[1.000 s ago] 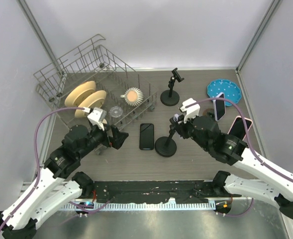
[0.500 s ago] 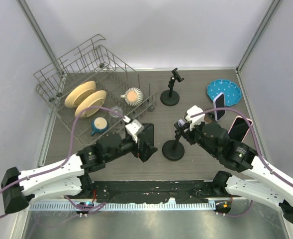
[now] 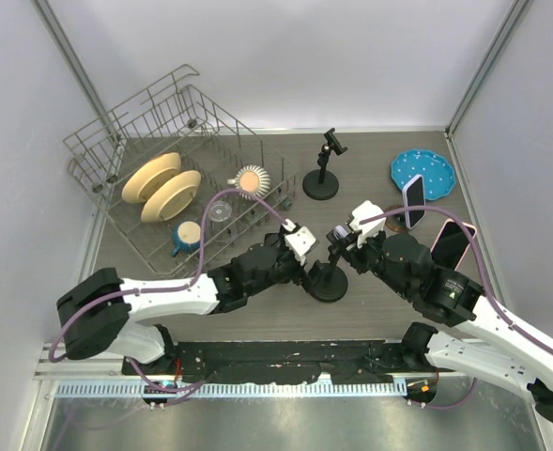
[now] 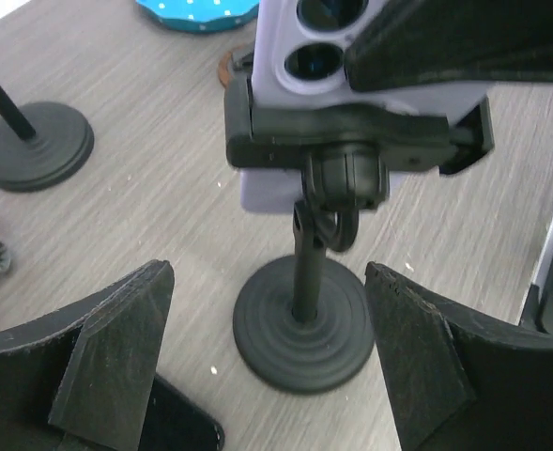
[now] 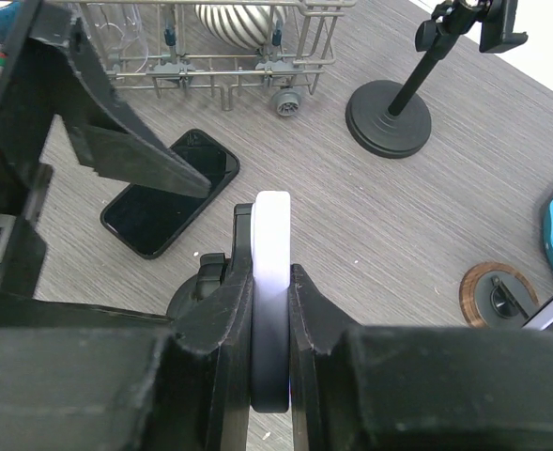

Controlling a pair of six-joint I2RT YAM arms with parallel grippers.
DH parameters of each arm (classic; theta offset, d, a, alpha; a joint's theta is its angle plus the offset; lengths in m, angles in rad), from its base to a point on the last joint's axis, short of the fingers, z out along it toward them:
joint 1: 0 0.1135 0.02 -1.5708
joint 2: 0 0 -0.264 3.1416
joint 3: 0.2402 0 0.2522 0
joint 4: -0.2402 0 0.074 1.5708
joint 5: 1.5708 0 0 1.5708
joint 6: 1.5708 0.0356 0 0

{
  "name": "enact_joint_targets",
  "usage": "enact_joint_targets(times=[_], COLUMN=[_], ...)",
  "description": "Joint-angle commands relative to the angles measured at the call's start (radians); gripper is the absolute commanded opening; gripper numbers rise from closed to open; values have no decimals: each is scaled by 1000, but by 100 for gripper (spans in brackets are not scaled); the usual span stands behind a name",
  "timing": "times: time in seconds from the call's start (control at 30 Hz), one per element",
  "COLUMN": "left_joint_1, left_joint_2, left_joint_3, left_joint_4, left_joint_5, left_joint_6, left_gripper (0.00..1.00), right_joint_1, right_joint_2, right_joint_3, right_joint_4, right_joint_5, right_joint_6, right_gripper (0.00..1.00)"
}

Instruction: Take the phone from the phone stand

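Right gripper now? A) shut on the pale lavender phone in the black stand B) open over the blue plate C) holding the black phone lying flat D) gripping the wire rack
A: in the right wrist view the right gripper pinches both faces of the pale lavender phone, which sits clamped in the black round-based phone stand.

No text, brand, number or sign was legible in any view. The phone (image 5: 272,254) on the stand (image 4: 304,319) showed only a plain back and edge. The dark phone (image 5: 168,193) lying to its left had a blank screen.
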Motion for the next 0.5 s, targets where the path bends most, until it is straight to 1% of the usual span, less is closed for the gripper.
enact_joint_targets(times=[0.0,0.03,0.1,0.2,0.23,0.3,0.4,0.43,0.47], left_joint_1=[-4,-4,-4,-4,-4,-4,-4,-4,-4], left_joint_2=[77,104,126,166,177,201,218,218,221], left_joint_3=[71,77,95,120,124,129,132,132,132], left_joint_4=[219,243,259,271,282,306,315,317,318], left_joint_5=[-50,-59,-46,-17,-12,-3,6,6,11], left_joint_6=[40,43,42,31,32,34,37,35,35], left_gripper=[85,81,80,75,72,69,58,48,44], right_joint_1=[4,6,4,6,4,4,6,6,6], right_joint_2=[-15,-17,-20,-17,-15,-14,-12,-14,-14], right_joint_3=[1,-1,-2,-1,-1,-1,1,1,1], right_joint_4=[91,93,94,94,91,93,87,87,85], right_joint_5=[-3,-3,-4,-3,-3,-6,-7,-9,-7], right_joint_6=[1,1,1,1,1,3,4,6,7], right_gripper=[1,1,1,1,1,1,1,2,2])
